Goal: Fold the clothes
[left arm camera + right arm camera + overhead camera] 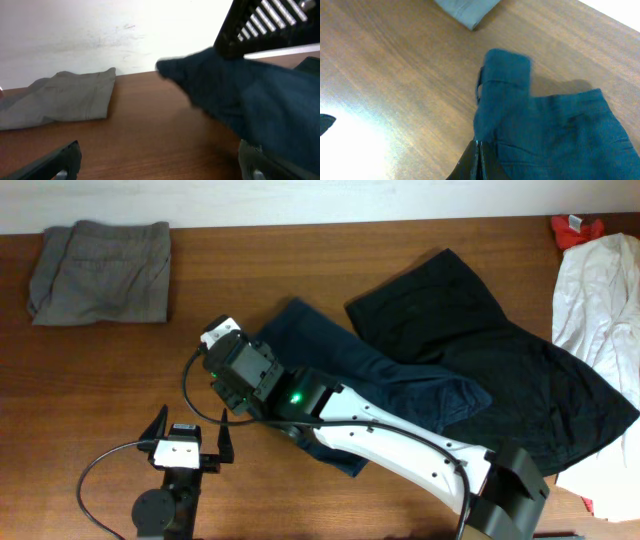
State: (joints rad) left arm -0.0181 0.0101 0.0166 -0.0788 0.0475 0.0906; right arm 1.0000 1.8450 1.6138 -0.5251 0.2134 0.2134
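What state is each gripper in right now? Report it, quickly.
Left gripper: open, jaws spread wide, holding nothing.
Right gripper: shut on the navy garment, pinching its edge.

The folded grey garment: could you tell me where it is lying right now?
In the overhead view the folded grey garment lies at the table's far left corner, apart from the navy garment at centre.
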